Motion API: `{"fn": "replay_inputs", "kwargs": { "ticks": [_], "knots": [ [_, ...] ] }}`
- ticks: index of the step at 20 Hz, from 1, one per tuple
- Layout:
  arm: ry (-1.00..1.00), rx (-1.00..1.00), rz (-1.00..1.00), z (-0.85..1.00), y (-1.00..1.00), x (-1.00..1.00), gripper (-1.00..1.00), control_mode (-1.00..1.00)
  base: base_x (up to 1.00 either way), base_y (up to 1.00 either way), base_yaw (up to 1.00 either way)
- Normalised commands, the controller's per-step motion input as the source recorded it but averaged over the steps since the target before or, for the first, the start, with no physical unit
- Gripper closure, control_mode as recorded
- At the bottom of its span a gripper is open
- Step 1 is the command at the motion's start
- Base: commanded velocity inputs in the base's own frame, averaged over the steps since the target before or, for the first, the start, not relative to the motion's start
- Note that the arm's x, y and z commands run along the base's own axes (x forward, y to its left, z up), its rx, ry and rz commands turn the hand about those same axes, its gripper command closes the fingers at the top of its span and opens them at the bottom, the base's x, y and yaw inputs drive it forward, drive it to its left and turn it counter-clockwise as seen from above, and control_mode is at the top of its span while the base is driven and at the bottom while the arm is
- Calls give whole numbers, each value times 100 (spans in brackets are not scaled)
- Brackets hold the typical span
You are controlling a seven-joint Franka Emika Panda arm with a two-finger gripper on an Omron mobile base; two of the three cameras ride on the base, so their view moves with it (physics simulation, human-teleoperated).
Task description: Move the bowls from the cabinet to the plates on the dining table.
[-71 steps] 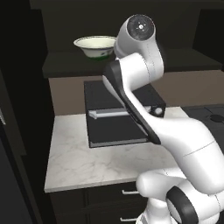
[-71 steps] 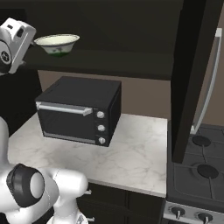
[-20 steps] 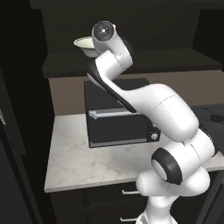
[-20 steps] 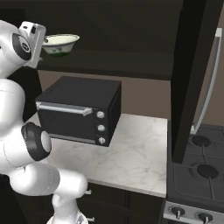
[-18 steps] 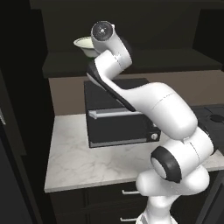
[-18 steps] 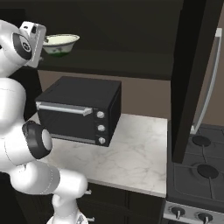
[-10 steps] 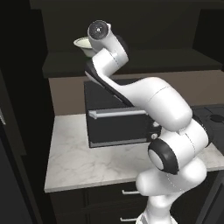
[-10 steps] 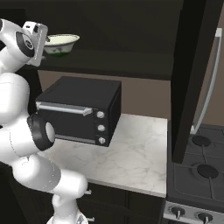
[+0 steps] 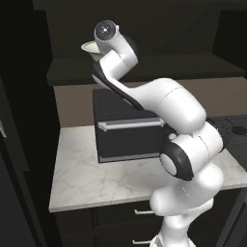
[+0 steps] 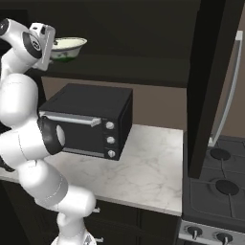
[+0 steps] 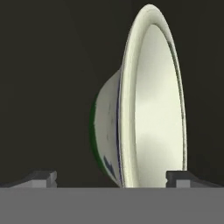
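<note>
Closest in, the marble desk (image 10: 143, 167) carries the black toaster oven (image 10: 88, 127), which I'll use as the anchor here. A dark stovetop (image 10: 217, 189) sits off to the oven's right. The white arm rises in front of the oven and bends up over it, so the claw (image 11: 111, 177) ends up high above the oven's left side at the shelf of the cabinet (image 10: 134, 62). Its fingers (image 11: 41, 177) are spread wide, one on each side of the cream-white bowl (image 11: 144, 100), not squeezing it. The bowl (image 10: 67, 48) rests on that shelf above the oven, rim up, green pattern low on its side.
</note>
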Motion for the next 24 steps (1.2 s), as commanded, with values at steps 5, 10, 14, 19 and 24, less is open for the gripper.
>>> {"fn": "replay_inputs", "kwargs": {
  "ticks": [5,10,14,19,24],
  "knots": [
    [5,-1,0,-10,2,24,-100,-100,0,0,0],
    [6,-1,0,-38,2,26,-100,-100,0,0,0],
    [3,-1,0,-42,1,24,-100,-100,0,0,0],
    [0,0,0,-40,1,7,-100,-100,0,0,0],
    [0,0,0,-51,0,0,-100,-100,0,0,0]
  ]
}}
